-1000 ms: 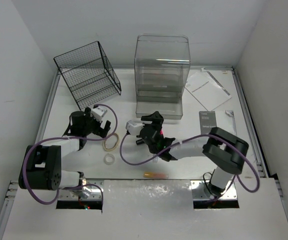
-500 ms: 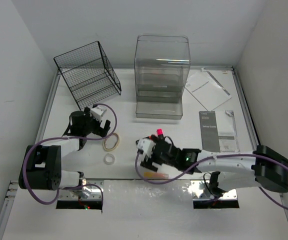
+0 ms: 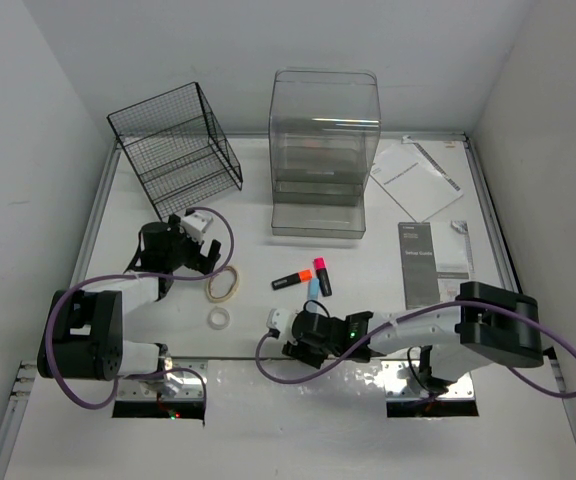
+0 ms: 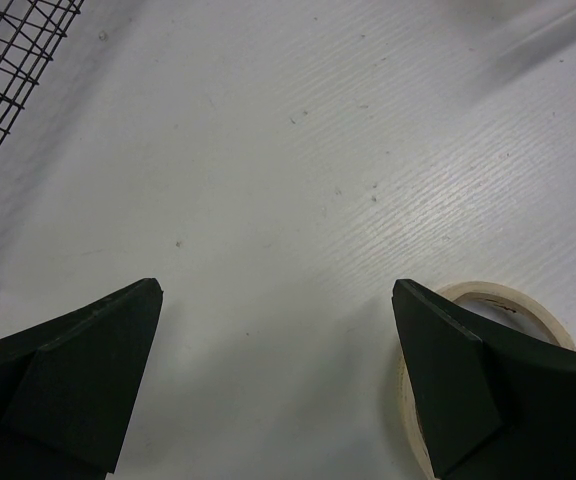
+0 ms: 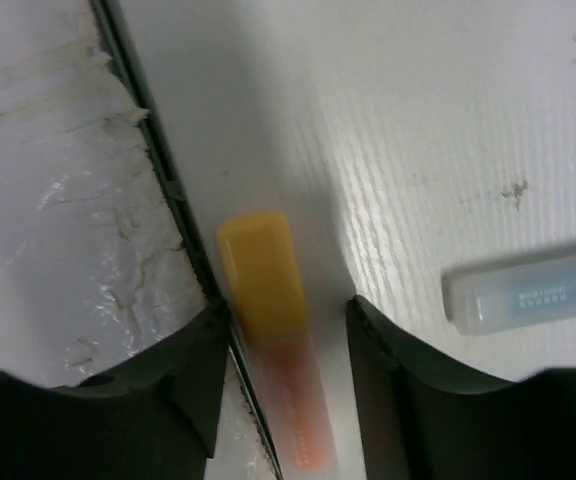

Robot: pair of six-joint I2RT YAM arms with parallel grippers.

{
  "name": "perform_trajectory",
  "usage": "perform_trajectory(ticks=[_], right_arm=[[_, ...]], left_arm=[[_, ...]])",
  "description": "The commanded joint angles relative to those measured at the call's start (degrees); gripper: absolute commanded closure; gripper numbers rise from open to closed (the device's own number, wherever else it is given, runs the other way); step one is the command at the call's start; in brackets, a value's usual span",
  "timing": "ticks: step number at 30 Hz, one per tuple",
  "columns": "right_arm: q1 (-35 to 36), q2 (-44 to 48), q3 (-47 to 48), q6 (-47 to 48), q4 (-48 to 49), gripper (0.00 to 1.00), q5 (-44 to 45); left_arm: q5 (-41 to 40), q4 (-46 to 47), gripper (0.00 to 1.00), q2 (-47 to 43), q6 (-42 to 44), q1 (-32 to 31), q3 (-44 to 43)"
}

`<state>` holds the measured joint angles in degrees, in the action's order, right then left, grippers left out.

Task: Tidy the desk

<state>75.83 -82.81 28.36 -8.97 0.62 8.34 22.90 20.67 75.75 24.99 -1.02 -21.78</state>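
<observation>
The desk (image 3: 388,300) is a wide white tabletop. My right gripper (image 3: 304,348) is down at its front edge. In the right wrist view its fingers (image 5: 288,310) straddle a yellow-capped orange highlighter (image 5: 263,290) lying along the desk's front rim; the left finger is against the cap and a gap shows on the right. Three more highlighters lie mid-desk: orange (image 3: 287,282), pink (image 3: 321,275) and pale blue (image 3: 311,289). My left gripper (image 3: 190,256) hovers wide open over bare desk (image 4: 318,150), its right finger just over a cream tape ring (image 4: 513,305).
A black wire basket (image 3: 178,145) stands at the back left and a clear drawer unit (image 3: 323,150) at the back centre. Papers (image 3: 416,178) and a dark booklet (image 3: 423,262) lie to the right. A small tape roll (image 3: 218,318) and the foil-patched front panel (image 3: 298,400) lie near the arms.
My right arm has swung from mid-desk down to the front edge, leaving the highlighters there in view, and its jaws have narrowed around the orange highlighter. The left arm has not moved.
</observation>
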Motion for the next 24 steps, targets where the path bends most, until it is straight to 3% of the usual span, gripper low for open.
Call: perform_trajectory(ticks=[1, 5, 11, 15, 19, 20, 24], right_arm=[[-0.2, -4.3, -0.4, -1.0, -0.4, 0.55, 2.0], [-0.1, -3.8, 1.7, 0.4, -2.2, 1.0, 1.4], [0.1, 5.3, 9.8, 9.2, -4.4, 1.0, 6.8], [-1.0, 14.4, 11.8, 21.5, 4.7, 1.0, 13.0], [-8.6, 17.6, 15.8, 29.2, 8.7, 1.0, 12.7], [-13.5, 17.2, 18.3, 30.5, 7.5, 1.0, 12.1], [-26.0, 9.6, 24.5, 36.3, 3.1, 1.0, 4.3]], left_arm=[[0.1, 1.1, 0.0, -0.6, -0.6, 0.6, -2.0], [0.1, 1.1, 0.0, -0.6, -0.6, 0.5, -2.1], [0.0, 1.2, 0.0, -0.6, -0.6, 0.6, -2.0], [0.0, 1.2, 0.0, -0.5, -0.6, 0.6, -2.1], [-0.2, 1.2, 0.0, -0.3, -0.8, 0.6, -2.1], [-0.2, 1.1, 0.0, -0.4, -0.8, 0.6, -2.1], [0.3, 1.0, 0.0, -0.5, -0.4, 0.6, -2.0]])
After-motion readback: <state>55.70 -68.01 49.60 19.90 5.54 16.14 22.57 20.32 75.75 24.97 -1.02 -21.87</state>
